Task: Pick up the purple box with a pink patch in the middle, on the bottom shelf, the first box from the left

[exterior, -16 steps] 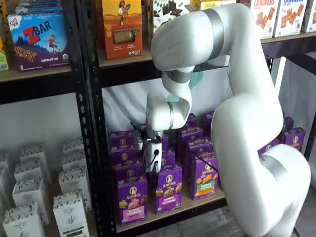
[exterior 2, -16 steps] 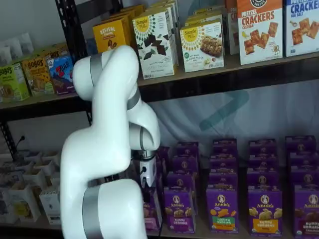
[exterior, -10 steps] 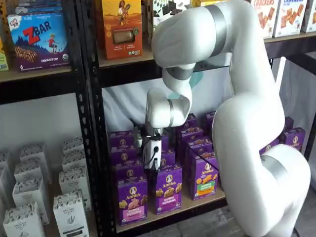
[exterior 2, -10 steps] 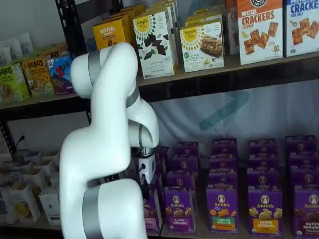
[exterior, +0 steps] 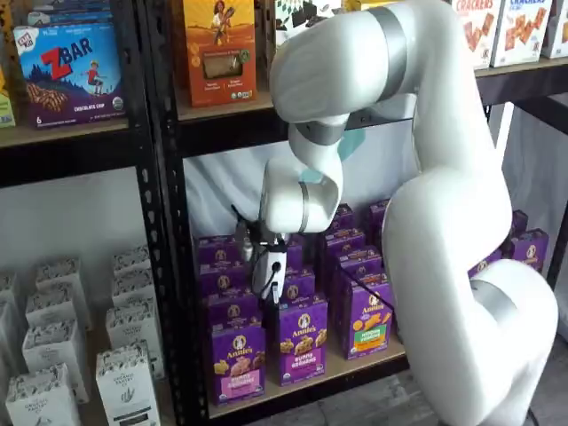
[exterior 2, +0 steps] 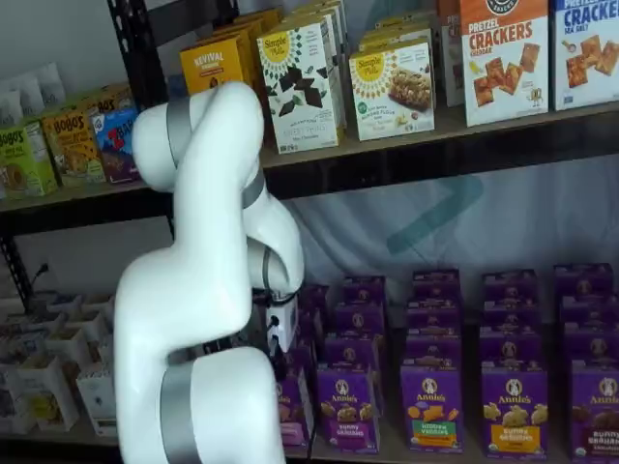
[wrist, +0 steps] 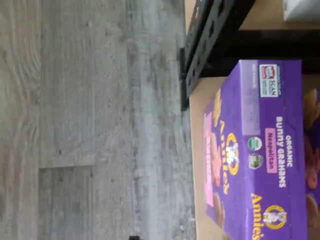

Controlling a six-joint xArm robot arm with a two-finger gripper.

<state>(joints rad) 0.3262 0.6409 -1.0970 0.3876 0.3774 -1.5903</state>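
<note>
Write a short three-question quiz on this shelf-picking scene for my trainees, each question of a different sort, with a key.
1. True or false: the purple box with the pink band stands at the front of the bottom shelf, next to the black upright of the frame.
2. Which flavour word does the wrist view show on the pink patch on the purple box's top? A) Honey B) Neapolitan C) Chocolate
3. Fill in: in a shelf view, the white gripper hangs ____ the purple cartons, touching none.

Key: 1 true; 2 B; 3 above.
</note>
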